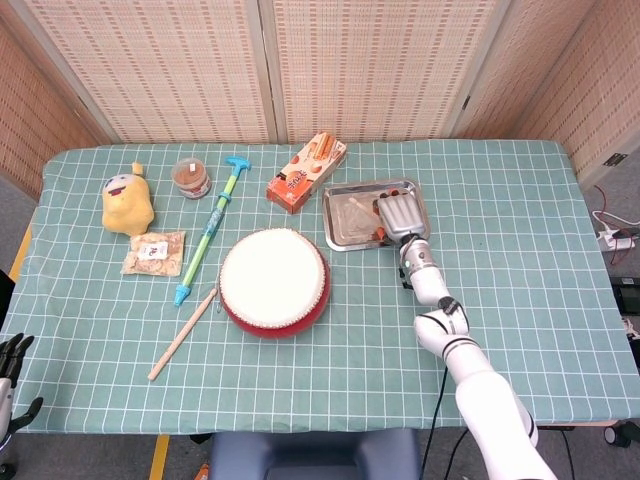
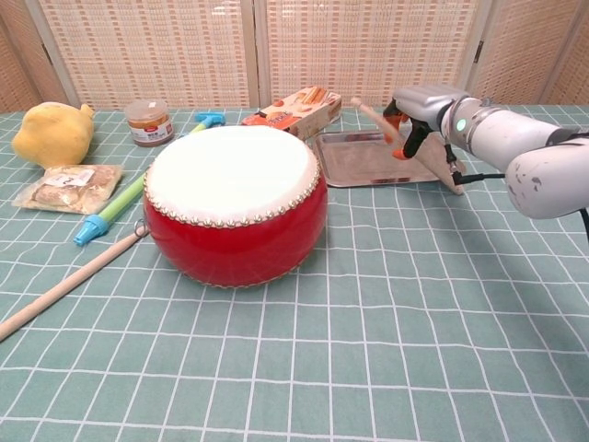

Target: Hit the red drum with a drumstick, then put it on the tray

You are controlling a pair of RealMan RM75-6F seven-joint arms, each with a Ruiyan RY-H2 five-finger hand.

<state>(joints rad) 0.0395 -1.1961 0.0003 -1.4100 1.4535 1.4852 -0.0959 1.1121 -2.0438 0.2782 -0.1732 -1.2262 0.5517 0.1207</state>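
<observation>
My right hand (image 2: 419, 115) is over the tray (image 1: 342, 231), near the back edge of the table (image 1: 520, 240), and it holds the drumstick (image 2: 377, 120) — fingers wrapped round its middle, tip tilted up. The stick looks light, stiff and smooth, so it could roll or slip; the middle is a good place to hold it. The red drum (image 2: 236, 204) sits in the middle of the table. My left hand (image 1: 12, 355) hangs off the front left corner — fingers spread, holding nothing.

Yellow plush toy (image 1: 127, 202), brown-lid jar (image 1: 191, 178), snack packet (image 1: 154, 253), blue-green toy stick (image 1: 211, 228), orange box (image 1: 306, 172).
</observation>
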